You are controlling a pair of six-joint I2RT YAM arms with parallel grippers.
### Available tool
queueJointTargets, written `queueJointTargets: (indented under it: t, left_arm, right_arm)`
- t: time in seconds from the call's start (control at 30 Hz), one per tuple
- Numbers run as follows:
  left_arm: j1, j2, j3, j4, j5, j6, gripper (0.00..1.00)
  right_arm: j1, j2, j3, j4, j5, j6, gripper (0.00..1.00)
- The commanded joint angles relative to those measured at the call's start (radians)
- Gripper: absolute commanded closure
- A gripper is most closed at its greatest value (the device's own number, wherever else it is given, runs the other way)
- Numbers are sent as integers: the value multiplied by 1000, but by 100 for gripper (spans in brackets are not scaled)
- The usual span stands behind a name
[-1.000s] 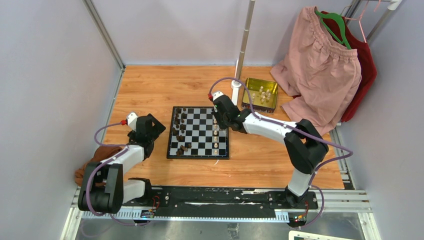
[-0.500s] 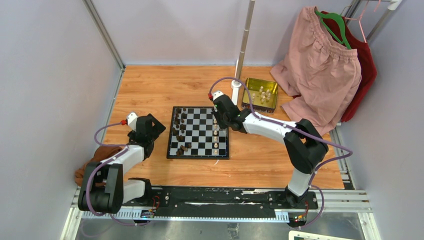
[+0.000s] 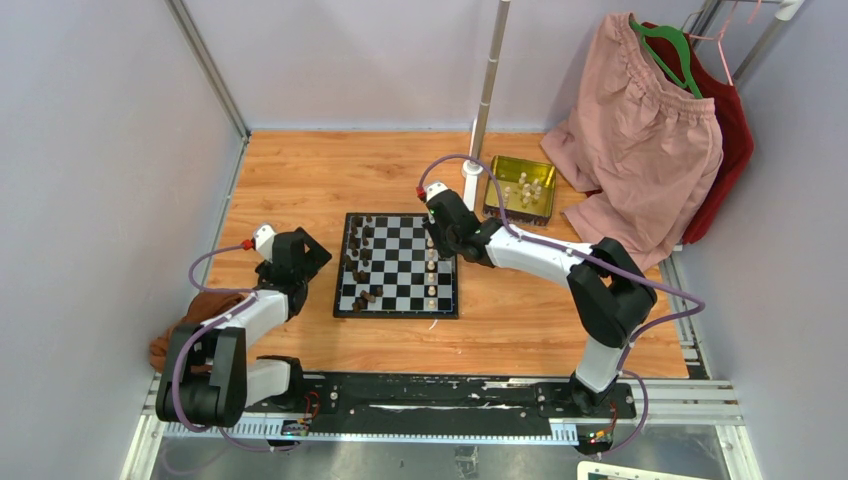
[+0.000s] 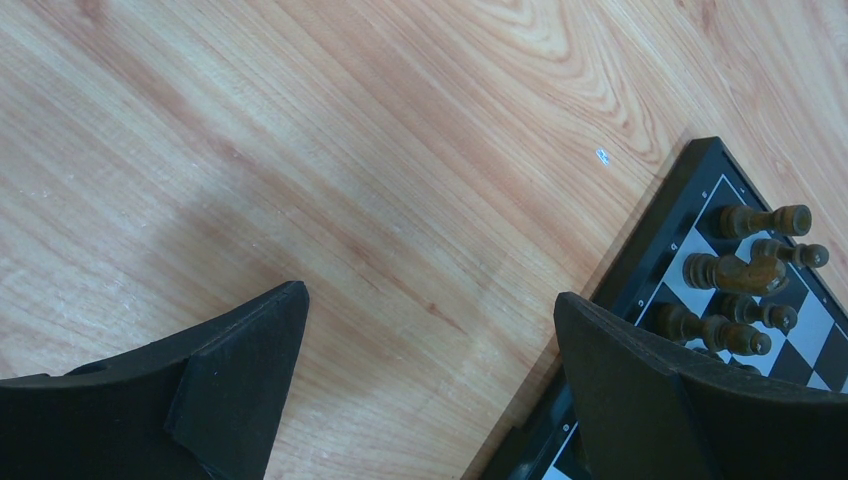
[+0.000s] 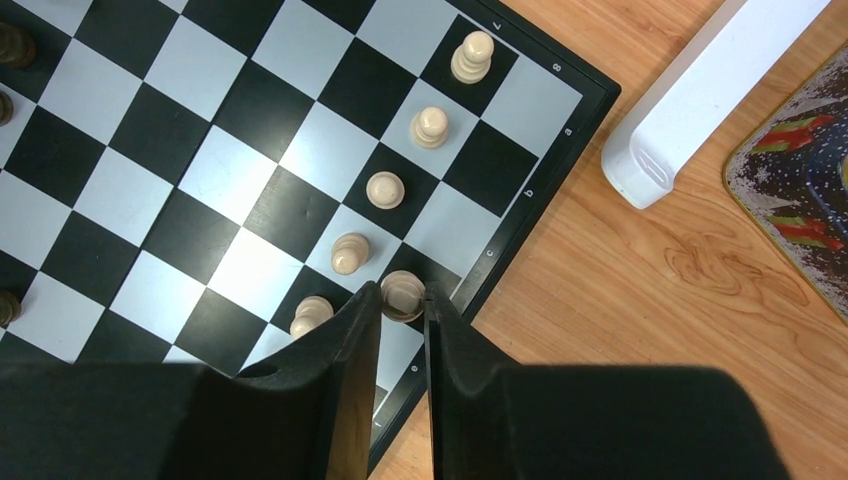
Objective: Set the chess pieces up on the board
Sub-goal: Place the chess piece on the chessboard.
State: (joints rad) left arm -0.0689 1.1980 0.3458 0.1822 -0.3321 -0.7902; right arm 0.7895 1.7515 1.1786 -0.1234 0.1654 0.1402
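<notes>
The board (image 3: 400, 272) lies mid-table. Dark brown pieces (image 3: 357, 262) stand and lie along its left side, cream pieces (image 3: 432, 272) in a column along its right side. My right gripper (image 3: 437, 240) is over the board's far right edge. In the right wrist view the right gripper (image 5: 403, 288) is shut on a cream piece (image 5: 402, 298) on an edge square, beside a row of cream pieces (image 5: 385, 189). My left gripper (image 3: 300, 255) is open and empty over bare wood left of the board; it is the left gripper (image 4: 428, 295) with dark pieces (image 4: 745, 270) to its right.
A gold tin (image 3: 520, 160) holding several cream pieces sits at the back right. A white pole (image 3: 487, 90) with its foot (image 5: 690, 90) stands just beyond the board. Pink and red clothes (image 3: 650, 130) hang far right. A brown cloth (image 3: 185, 320) lies near the left arm.
</notes>
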Motion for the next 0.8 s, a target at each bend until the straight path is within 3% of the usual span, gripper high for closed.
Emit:
queueJointTargets:
  t: [0.0,0.77]
  left_arm:
    - [-8,-1,2,20,2,19,0]
    - [-12,-4,1,19,-2,20,0]
  right_arm:
    - [-9,-11,-31,-25,20,8,73]
    - [4,-123,-29,-58,13,0,66]
